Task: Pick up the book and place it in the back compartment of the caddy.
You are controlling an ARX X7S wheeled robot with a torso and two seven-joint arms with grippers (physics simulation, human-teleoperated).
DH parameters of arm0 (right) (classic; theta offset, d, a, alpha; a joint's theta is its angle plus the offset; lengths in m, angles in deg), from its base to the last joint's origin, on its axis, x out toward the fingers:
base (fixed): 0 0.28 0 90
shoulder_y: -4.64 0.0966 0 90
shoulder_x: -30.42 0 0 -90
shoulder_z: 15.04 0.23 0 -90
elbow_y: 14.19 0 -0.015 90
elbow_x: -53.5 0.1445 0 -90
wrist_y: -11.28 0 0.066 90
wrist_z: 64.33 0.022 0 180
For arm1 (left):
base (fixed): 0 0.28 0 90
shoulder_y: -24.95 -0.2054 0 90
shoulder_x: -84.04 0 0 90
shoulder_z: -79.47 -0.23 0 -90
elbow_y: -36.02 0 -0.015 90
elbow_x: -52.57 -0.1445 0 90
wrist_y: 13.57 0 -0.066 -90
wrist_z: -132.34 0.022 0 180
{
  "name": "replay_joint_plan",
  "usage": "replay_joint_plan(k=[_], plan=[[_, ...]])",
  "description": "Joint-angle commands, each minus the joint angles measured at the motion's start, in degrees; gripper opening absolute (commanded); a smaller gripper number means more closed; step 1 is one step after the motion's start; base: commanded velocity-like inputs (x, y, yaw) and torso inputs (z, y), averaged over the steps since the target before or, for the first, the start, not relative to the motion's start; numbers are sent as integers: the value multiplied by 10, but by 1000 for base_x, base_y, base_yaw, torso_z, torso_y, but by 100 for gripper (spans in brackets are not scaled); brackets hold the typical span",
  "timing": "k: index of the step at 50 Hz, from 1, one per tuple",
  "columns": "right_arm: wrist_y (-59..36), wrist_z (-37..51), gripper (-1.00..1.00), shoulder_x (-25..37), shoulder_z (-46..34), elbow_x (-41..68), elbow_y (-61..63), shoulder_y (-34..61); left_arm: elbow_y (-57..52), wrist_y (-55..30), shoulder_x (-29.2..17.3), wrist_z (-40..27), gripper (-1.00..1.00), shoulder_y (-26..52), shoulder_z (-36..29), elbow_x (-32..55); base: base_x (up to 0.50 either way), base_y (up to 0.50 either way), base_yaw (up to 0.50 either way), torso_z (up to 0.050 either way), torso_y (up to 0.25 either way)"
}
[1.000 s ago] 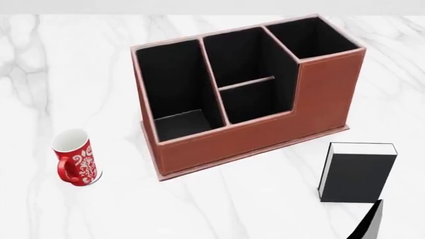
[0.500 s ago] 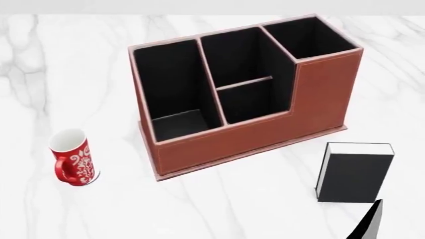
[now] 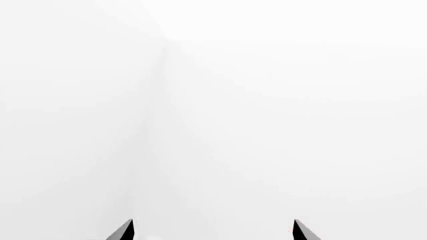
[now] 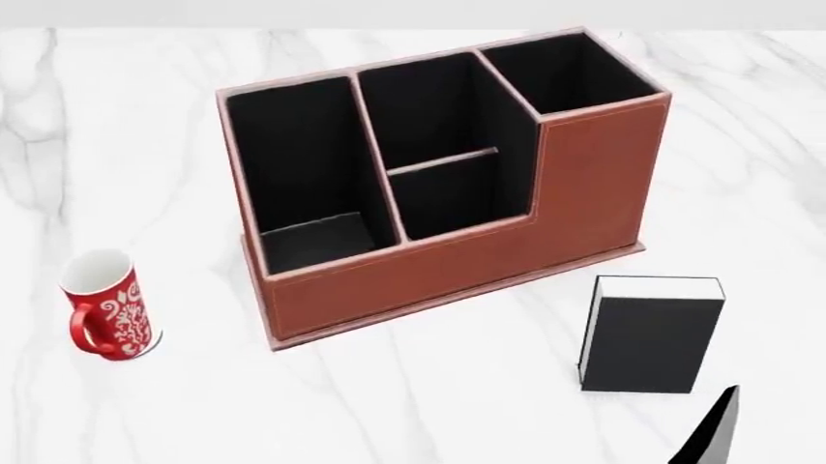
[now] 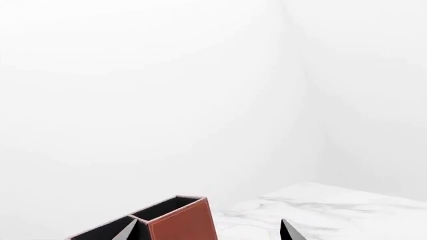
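You are looking down at a white marble-veined tabletop (image 4: 427, 396) on which a reddish-brown leather-look caddy (image 4: 452, 266), black inside, is sitting at a slant, its stepped front wall facing you. The back compartment (image 4: 446, 198), the small black-lined cell behind the cut-down part of that wall, is lying in the middle section, farther from you than the thin divider, and nothing is sitting in it.

The thick black hardback book (image 4: 649, 336) with white page edges is standing on the marble to the right of the caddy's front, near it but apart, and nothing is touching it. A red-and-white patterned mug (image 4: 106, 305) is standing upright well off to the left of the caddy.

Your right gripper (image 5: 208, 231) is showing only as two dark fingertips at the edge of the right wrist view, spread apart with nothing between them; the caddy's tall end is appearing behind them. In the head view one dark tip is poking in below the book, clear of it.

Your left gripper (image 3: 213, 231) is likewise showing two separated tips against blank white, holding nothing.
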Motion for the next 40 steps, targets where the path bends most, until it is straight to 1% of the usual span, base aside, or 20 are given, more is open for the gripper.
replay_joint_plan(k=[1, 18, 40], plan=[[1, 3, 100, 4, -4, 1, -2, 2, 7, 4, -4, -2, 100, 3, -2, 2, 0, -129, 0, 0, 0], [4, 7, 100, 8, -7, 8, -4, 2, 3, -5, -8, -10, 100, 4, -11, 0, 0, -115, 0, 0, 0], [10, 10, 100, 14, -12, 12, -10, 1, 9, 5, -13, -13, 100, 2, -13, 3, 0, -111, 0, 0, 0]])
